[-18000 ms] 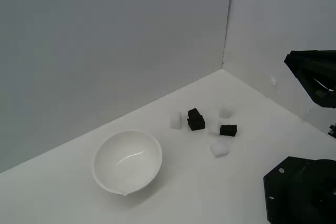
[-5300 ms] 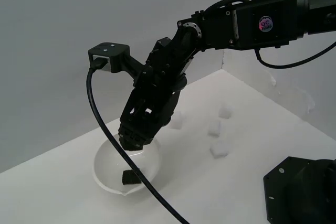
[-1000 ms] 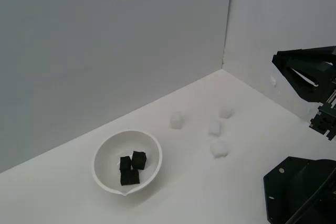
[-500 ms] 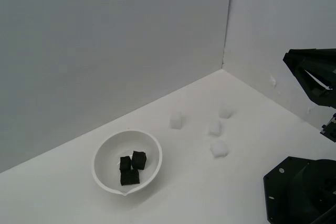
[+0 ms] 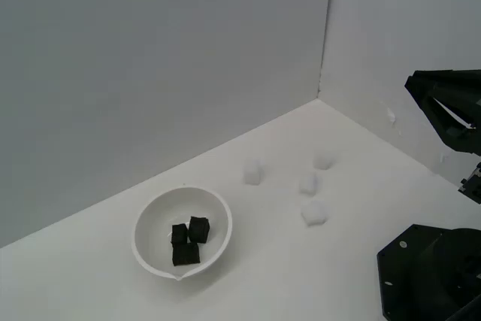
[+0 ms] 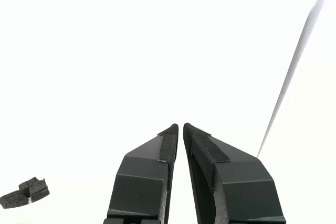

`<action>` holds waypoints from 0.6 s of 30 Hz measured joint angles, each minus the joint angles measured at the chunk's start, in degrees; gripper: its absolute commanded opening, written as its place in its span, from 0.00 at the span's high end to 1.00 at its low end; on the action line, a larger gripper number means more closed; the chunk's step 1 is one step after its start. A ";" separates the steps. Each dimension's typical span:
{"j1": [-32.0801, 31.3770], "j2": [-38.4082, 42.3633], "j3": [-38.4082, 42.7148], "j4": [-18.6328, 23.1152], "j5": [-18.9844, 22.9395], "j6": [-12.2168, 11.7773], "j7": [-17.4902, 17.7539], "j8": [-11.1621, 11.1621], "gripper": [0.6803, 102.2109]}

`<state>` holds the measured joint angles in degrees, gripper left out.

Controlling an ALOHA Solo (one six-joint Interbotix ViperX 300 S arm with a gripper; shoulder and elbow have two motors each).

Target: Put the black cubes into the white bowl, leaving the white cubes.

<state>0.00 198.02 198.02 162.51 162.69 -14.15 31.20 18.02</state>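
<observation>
The white bowl (image 5: 150,212) sits on the table toward the exterior view's left, and three black cubes (image 5: 188,240) lie together inside it. Several white cubes (image 5: 307,183) are scattered on the table beyond the bowl, toward the exterior view's right. My gripper (image 5: 412,86) hangs at the exterior view's right edge, well above the table and far from the bowl and all the cubes. In the wrist view the gripper (image 6: 180,126) is nearly shut with its fingers just apart and nothing between them. The black cubes (image 6: 25,192) show small and distant in that washed-out picture.
The arm's black base (image 5: 432,272) fills the lower corner on the exterior view's right. Two grey walls meet in a corner behind the white cubes. A thin grey line (image 6: 291,72) crosses the wrist view.
Over the last second the gripper has drawn back toward the exterior view's right and then held still. Since the oldest frame, all three black cubes have gone from the table into the bowl.
</observation>
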 measured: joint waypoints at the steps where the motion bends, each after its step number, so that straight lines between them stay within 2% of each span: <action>1: 0.00 0.09 0.18 0.00 0.00 0.00 0.09 0.35 0.98; 18: 0.00 0.09 0.00 0.00 0.00 0.00 0.00 0.53 0.98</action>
<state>0.00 198.11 198.02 162.51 162.69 -14.15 31.20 18.54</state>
